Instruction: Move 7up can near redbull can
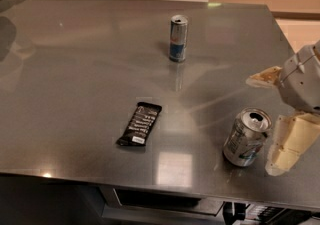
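Note:
The 7up can [245, 137], silver-white with green marks and an open top, stands near the table's front right corner. The redbull can [178, 38], slim and blue and silver, stands upright far back near the middle of the table, well apart from the 7up can. My gripper [267, 121] is at the right edge, just right of the 7up can. It is open, with one pale finger [262, 76] above and behind the can and the other finger [286, 145] beside the can's right side. It holds nothing.
A black snack bar wrapper [140, 124] lies flat left of the 7up can. The steel table [90, 69] has its front edge close below the 7up can and its right edge under the gripper.

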Motion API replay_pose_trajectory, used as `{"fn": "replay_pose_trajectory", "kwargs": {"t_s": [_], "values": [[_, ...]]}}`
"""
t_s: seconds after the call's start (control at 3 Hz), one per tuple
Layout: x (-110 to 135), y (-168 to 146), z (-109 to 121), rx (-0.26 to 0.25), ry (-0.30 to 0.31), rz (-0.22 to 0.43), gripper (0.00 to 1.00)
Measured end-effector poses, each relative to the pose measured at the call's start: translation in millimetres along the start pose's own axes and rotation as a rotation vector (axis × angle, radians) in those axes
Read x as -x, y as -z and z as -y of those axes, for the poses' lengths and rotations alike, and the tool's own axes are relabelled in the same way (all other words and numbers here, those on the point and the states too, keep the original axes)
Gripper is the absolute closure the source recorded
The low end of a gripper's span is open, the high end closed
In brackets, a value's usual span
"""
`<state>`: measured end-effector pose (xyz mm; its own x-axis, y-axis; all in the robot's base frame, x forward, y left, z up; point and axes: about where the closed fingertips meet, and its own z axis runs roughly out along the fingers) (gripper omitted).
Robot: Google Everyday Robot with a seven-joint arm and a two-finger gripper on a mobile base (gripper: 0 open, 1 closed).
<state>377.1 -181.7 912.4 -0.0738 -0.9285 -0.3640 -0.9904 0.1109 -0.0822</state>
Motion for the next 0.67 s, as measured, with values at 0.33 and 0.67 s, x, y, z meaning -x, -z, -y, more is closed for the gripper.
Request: {"fn": "replay_pose_trajectory", "kwargs": {"t_s": [0.33,0.67], "values": [[1.6,-6.3,-6.5,0.025,0.010,0.012,0.18],[4.0,-9.1,-9.1,0.039,0.015,0.025,0.41]]}}
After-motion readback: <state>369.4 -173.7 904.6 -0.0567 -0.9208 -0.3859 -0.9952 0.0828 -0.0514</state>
